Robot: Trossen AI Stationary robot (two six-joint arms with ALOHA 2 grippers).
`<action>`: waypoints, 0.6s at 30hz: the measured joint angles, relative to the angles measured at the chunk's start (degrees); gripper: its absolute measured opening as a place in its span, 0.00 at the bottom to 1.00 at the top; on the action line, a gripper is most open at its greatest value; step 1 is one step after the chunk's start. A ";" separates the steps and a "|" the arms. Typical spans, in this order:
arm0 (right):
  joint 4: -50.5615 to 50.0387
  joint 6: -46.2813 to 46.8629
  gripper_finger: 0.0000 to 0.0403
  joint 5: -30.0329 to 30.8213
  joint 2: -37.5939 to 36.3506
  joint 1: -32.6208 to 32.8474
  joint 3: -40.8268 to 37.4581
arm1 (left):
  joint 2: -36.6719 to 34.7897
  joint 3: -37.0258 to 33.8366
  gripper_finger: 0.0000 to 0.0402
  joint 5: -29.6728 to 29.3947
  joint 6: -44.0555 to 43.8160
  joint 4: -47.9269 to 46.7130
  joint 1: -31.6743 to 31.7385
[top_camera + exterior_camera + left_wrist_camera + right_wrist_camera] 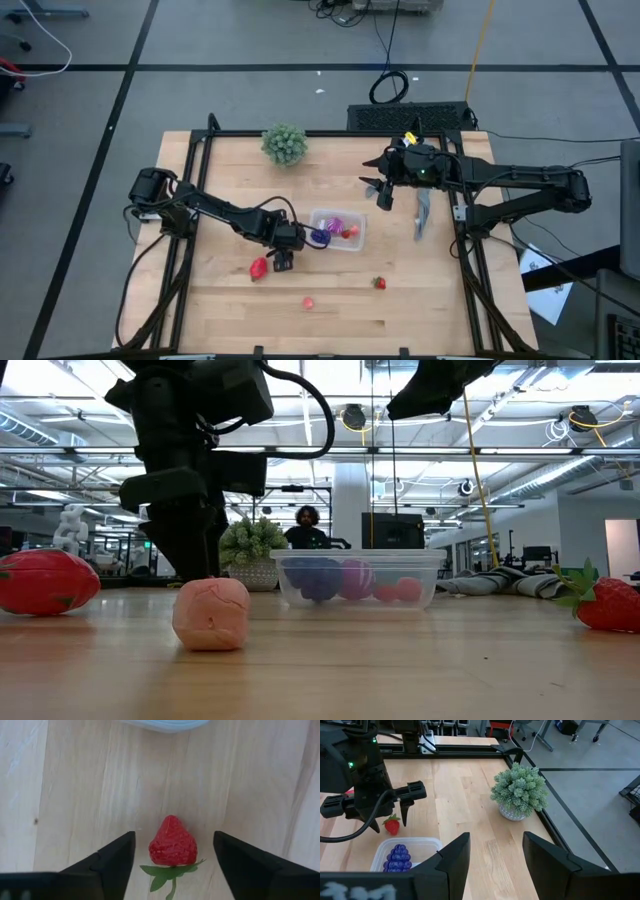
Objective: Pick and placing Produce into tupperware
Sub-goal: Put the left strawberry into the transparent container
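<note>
Beside the tupperware point(338, 231), the left gripper point(172, 857) straddles a strawberry point(172, 842), jaws apart; right gripper point(495, 852) open.

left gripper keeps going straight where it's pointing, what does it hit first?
Most likely the strawberry: it lies on the wood between the open fingers of the left gripper. The tupperware lies further on; depth unclear.

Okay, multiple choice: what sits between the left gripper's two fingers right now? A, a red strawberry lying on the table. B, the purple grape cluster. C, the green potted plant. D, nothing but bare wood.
A: the left wrist view shows a red strawberry with green leaves lying on the wooden table, between the open fingers of the left gripper, which do not touch it yet.
</note>
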 joint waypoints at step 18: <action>0.00 0.02 0.43 0.00 0.00 0.00 0.00 | 0.00 0.09 0.41 0.09 -0.20 -0.09 -0.02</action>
